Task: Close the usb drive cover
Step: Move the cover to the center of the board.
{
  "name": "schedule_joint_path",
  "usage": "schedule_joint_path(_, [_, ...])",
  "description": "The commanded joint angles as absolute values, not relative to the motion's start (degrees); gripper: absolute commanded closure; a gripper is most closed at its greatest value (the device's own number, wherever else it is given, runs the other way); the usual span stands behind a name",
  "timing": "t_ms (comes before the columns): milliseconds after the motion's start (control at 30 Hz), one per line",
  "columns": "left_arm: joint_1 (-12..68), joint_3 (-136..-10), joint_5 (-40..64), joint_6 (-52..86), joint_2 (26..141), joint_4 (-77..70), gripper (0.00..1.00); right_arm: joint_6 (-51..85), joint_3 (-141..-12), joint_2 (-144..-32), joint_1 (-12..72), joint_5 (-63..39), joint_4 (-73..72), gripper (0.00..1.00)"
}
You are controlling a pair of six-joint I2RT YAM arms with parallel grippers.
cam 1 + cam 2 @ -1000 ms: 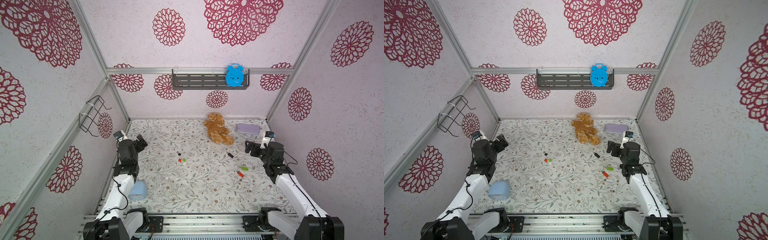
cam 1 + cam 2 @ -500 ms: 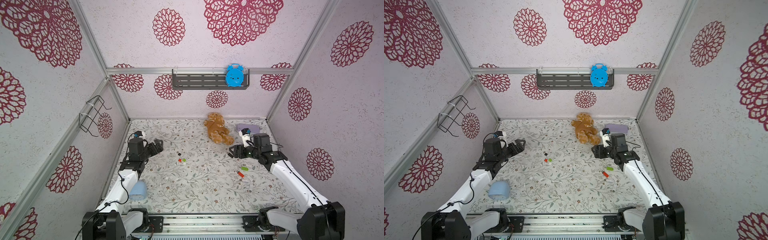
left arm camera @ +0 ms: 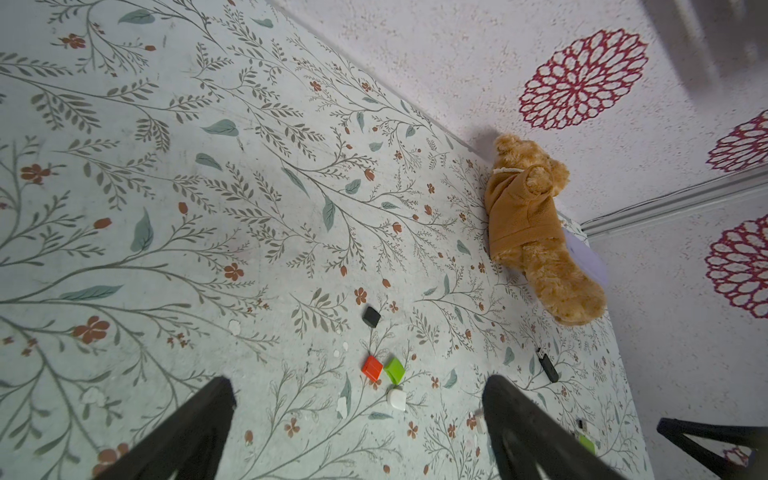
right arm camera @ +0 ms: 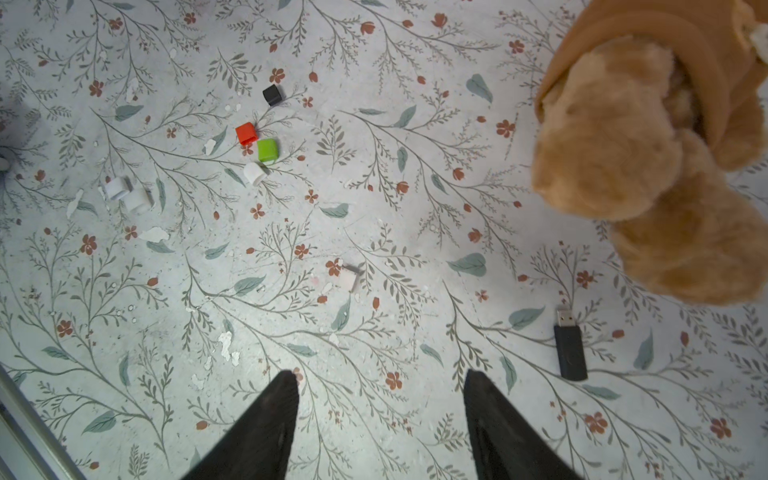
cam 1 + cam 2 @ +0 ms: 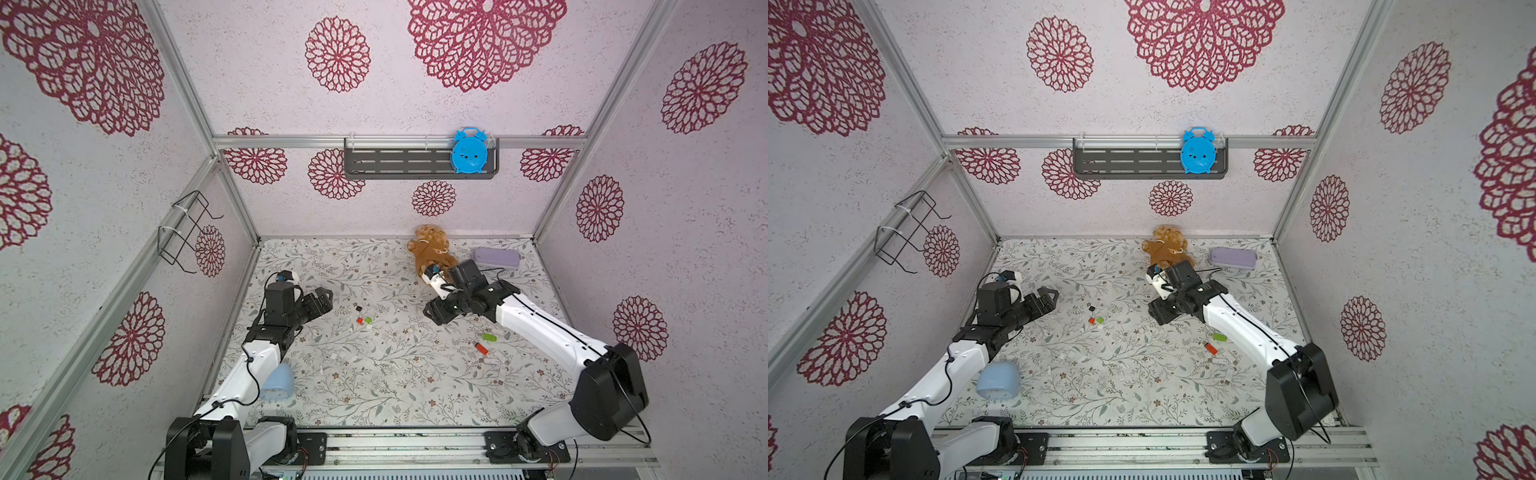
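A black usb drive (image 4: 570, 349) lies flat with its metal plug bare, close to the teddy bear's feet; it also shows in the left wrist view (image 3: 547, 365). In both top views my right arm hides it. A black cover (image 5: 358, 308) lies mid-table beside a red cover (image 5: 359, 320) and a green cover (image 5: 368, 320); a white cover (image 4: 254, 173) sits next to them. My right gripper (image 4: 380, 374) hangs open and empty just beside the drive. My left gripper (image 3: 358, 386) is wide open, high to the left of the covers (image 3: 371, 316).
A brown teddy bear (image 5: 430, 253) and a purple case (image 5: 495, 257) lie at the back right. A green drive (image 5: 489, 336) and a red drive (image 5: 481, 347) lie under my right forearm. A blue cup (image 5: 277, 382) lies front left. White bits dot the floral mat.
Both arms have swung in from the sides toward the middle. My right gripper now hovers near the bear's feet with its jaws narrower; my left one is nearer the covers but still to their left.
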State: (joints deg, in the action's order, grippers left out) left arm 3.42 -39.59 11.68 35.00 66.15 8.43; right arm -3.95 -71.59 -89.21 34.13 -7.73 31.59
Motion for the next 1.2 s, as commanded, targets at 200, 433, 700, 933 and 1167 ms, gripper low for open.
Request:
schedule_joint_path(200, [3.52,-38.85,0.84,34.42,63.95,10.63,0.03,2.89,-91.79,-111.14,43.82,-4.38,34.82,0.38])
schedule_joint_path(433, [3.44,-38.58,-0.26,33.50,63.08,10.51,0.03,5.72,-111.61,-127.68,48.76,-0.01,41.59,0.44])
schedule_joint_path(700, [3.25,-38.33,-0.54,32.44,62.54,11.27,0.03,7.12,-121.61,-135.61,50.35,1.12,45.71,0.53])
schedule_joint_path(933, [3.25,-38.30,-0.45,32.31,63.04,10.89,0.03,7.12,-121.77,-136.74,50.48,1.41,46.22,0.58])
schedule_joint_path(1167, [3.25,-38.59,-0.61,31.84,63.62,11.14,0.03,6.94,-123.89,-138.38,50.54,0.24,47.41,0.59])
